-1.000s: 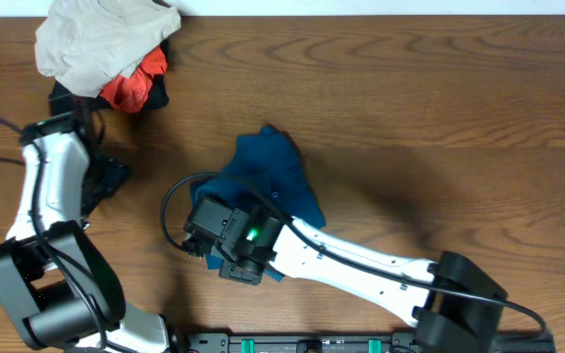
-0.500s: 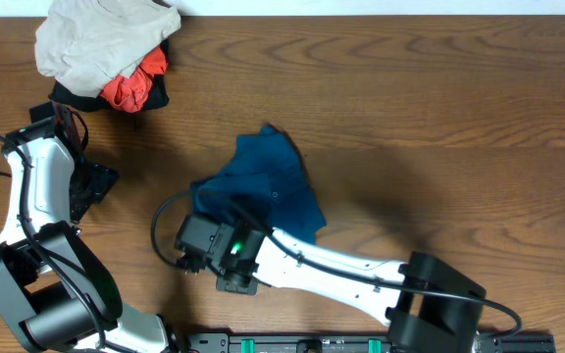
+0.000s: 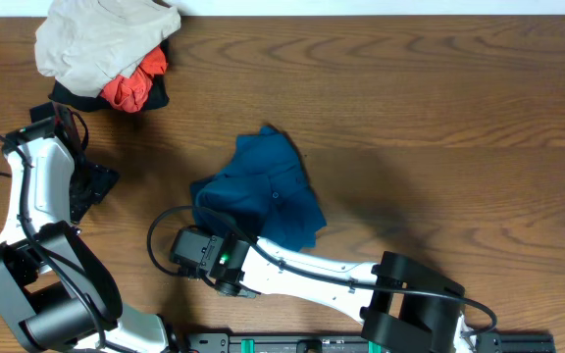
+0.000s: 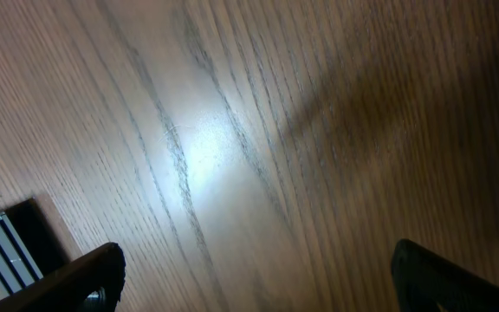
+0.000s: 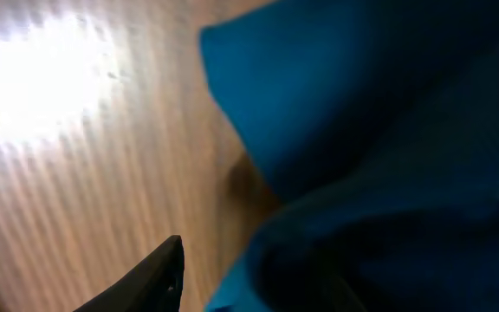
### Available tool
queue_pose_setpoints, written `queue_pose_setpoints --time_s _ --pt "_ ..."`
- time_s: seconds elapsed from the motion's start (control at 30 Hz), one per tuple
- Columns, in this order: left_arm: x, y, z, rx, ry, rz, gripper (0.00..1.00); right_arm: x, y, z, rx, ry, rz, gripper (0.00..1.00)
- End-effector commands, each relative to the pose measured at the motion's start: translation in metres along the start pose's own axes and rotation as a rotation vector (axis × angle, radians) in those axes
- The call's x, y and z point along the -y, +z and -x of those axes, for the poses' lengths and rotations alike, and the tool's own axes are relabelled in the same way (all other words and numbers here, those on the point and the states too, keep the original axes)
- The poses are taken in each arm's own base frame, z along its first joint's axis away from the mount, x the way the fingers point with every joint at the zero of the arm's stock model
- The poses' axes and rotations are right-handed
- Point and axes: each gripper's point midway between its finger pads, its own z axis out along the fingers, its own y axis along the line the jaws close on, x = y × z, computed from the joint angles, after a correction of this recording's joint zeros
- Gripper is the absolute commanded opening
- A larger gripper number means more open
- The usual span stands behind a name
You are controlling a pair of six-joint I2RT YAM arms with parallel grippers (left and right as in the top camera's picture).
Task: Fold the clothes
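Crumpled blue garment (image 3: 263,191) noted left of centre on the table (image 3: 459,118), toward the near edge. The right gripper (image 3: 200,247) is set at its near-left hem, with the fingertips hidden under the wrist body from overhead. In the wrist view only one finger (image 5: 158,276) is made out. The rest is lost in blurred blue cloth, so the grip cannot be told. The left gripper (image 4: 249,277) is held over bare wood by the left edge, prongs spread wide, tips cropped. A pile of clothes (image 3: 106,49) in beige, red and black is heaped at the far-left corner, clipped by the frame.
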Motion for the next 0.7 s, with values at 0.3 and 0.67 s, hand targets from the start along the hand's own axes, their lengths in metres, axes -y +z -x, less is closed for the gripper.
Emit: queue_pose_setpoints --time_s 0.3,0.67 --pt "-0.004 0.003 -0.001 -0.006 -0.008 0.018 0.98 0.025 -0.014 0.016 0.022 0.005 -0.109 0.49" --pt "-0.004 0.003 -0.001 -0.006 -0.008 0.017 0.98 0.028 0.007 0.005 -0.043 0.007 -0.105 0.45"
